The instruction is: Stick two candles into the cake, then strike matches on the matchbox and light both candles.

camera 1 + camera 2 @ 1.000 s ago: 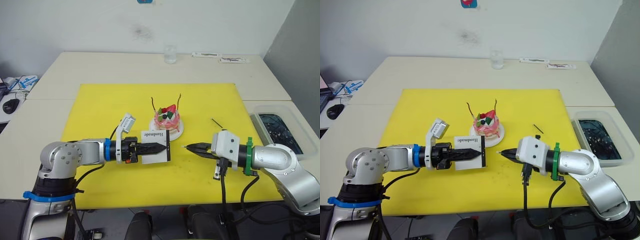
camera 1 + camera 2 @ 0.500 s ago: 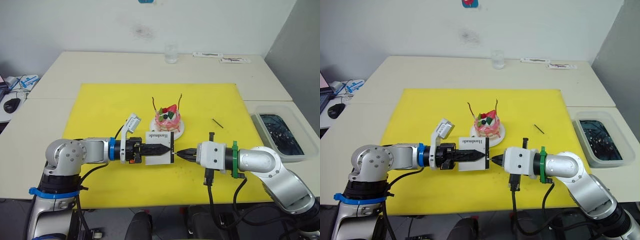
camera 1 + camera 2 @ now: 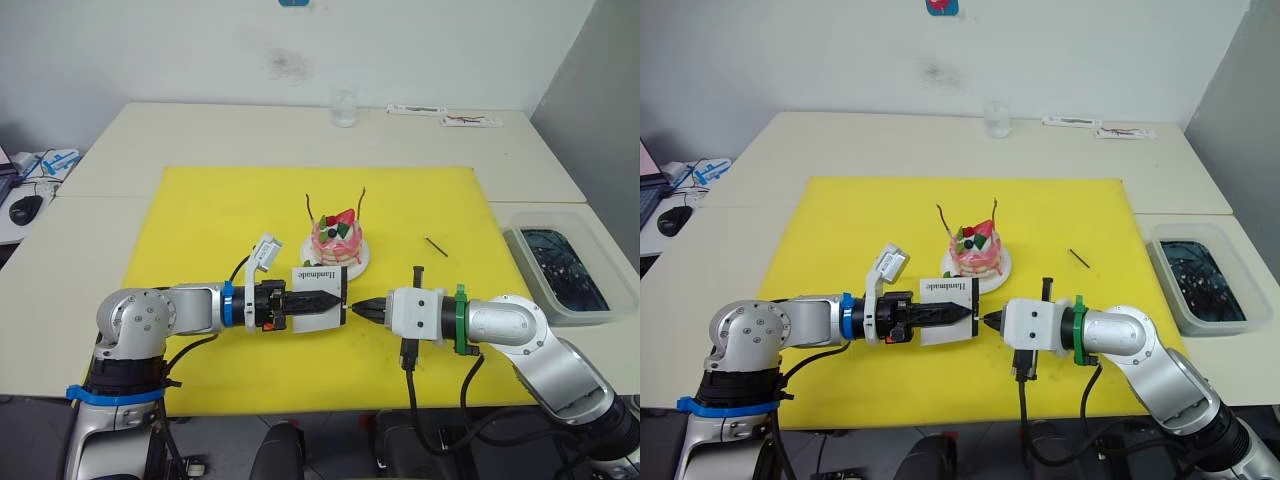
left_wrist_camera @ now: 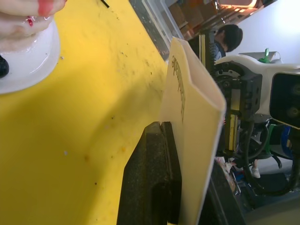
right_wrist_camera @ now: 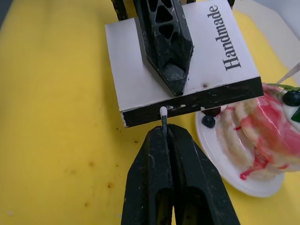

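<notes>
The pink cake [image 3: 337, 240] stands on its white plate [image 3: 358, 262] mid-mat, with both thin candles [image 3: 311, 208] [image 3: 361, 197] upright in it. Just in front of it, my left gripper [image 3: 338, 298] is shut on the white matchbox [image 3: 312, 274], holding it flat with the black strip [image 5: 197, 103] facing right. My right gripper [image 5: 166, 133] is shut on a match [image 5: 163, 118]. The match's pale head touches the black strip. A second match [image 3: 434, 246] lies on the mat to the right of the cake.
The yellow mat [image 3: 200, 220] covers the table's middle. A clear bin [image 3: 557, 268] with dark contents sits at the right edge. A glass [image 3: 342, 108] and white strips [image 3: 440, 115] lie at the back; a mouse [image 3: 22, 208] at far left.
My right gripper has moved left with the match until its head meets the matchbox strip. The left gripper has shifted the box slightly right.
</notes>
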`<state>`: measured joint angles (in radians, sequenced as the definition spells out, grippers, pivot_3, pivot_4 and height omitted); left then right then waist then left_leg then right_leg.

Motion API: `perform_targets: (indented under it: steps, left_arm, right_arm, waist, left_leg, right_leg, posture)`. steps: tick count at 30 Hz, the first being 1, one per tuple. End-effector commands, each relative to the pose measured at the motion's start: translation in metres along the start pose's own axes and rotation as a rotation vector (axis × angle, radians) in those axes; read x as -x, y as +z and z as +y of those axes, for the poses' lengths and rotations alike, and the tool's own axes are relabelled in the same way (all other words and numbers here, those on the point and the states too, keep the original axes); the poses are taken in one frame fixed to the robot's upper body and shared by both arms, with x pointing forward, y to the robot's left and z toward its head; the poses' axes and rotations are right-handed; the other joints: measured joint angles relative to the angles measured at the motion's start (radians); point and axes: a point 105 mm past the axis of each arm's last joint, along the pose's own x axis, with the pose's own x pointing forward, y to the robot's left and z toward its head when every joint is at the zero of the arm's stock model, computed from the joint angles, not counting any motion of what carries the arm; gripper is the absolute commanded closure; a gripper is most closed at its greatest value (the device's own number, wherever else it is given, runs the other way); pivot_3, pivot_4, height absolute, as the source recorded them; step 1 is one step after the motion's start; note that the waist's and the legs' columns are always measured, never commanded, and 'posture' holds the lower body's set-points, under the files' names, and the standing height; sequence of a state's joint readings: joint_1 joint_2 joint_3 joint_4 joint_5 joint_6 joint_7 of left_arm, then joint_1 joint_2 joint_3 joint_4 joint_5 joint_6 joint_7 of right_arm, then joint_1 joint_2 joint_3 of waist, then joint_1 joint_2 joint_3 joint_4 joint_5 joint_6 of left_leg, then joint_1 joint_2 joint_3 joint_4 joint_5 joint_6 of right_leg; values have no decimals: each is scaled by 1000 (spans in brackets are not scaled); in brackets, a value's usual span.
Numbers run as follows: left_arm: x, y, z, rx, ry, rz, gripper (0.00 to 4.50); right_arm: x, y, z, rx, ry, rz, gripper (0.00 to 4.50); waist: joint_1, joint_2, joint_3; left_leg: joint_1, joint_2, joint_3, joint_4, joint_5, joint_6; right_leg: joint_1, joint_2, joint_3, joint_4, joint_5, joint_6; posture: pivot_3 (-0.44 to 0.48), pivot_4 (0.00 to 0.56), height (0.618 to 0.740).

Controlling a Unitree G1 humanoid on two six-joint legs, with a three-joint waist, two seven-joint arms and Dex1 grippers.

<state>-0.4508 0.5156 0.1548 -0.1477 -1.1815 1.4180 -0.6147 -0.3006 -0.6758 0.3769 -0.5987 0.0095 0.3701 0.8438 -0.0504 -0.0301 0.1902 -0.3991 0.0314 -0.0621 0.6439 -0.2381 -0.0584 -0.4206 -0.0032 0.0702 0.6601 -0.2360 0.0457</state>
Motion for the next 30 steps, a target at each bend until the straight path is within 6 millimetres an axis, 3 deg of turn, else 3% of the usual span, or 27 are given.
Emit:
perform_targets:
  steps: [1, 4, 6, 14, 17, 24, 30]
  left_arm:
    - [14, 67, -67, -195, -216, -178, 4500]
    - [47, 107, -95, -299, -186, -282, 4500]
    - [62, 109, -98, -331, -108, -268, 4500]
    - [68, 63, -72, -300, 58, -110, 4500]
    - [67, 38, -49, -252, 128, -52, 4500]
    - [62, -1, -9, -185, 201, -9, 4500]
    - [58, -13, 2, -179, 200, 11, 4500]
  right_arm:
    - [0, -5, 14, 18, 74, 22, 4458]
    - [7, 2, 10, 10, 79, -3, 4458]
    - [10, 4, 3, 11, 56, -8, 4458]
    - [23, 16, -21, -32, -24, -34, 4458]
    - [24, 26, -37, -35, -69, -54, 4458]
    - [4, 50, -71, -15, -183, -97, 4458]
    - [-12, 61, -91, -6, -277, -106, 4458]
  waist:
    - [4, -4, 2]
    - [9, -12, 7]
    - [-8, -7, 6]
    - [6, -8, 7]
    - [10, -8, 7]
    - [9, -7, 8]
    - [13, -7, 8]
  left_leg:
    - [0, 0, 0, 1, 0, 0]
    - [-1, 1, -6, 2, 0, 0]
    - [2, 0, -1, 0, 0, 0]
    - [0, 0, -3, -1, 0, -1]
    - [0, 0, -1, -1, 0, -1]
    - [2, 1, -1, -1, 0, -1]
    - [-1, 1, 0, -1, 0, -1]
  right_leg:
    - [0, 0, 0, 1, 0, 1]
    - [-1, 2, -4, 2, 1, 1]
    - [1, 1, 0, 3, 1, 1]
    - [-1, 0, -2, 3, -1, 1]
    - [0, -1, -1, 2, -4, -3]
    - [-1, 1, -1, 3, -3, -6]
    - [-2, 0, -1, 1, -3, -6]
  posture:
    - [0, 150, 740]
    - [0, 150, 740]
    - [0, 150, 740]
    - [0, 150, 740]
    - [0, 150, 740]
    - [0, 150, 740]
    - [0, 150, 740]
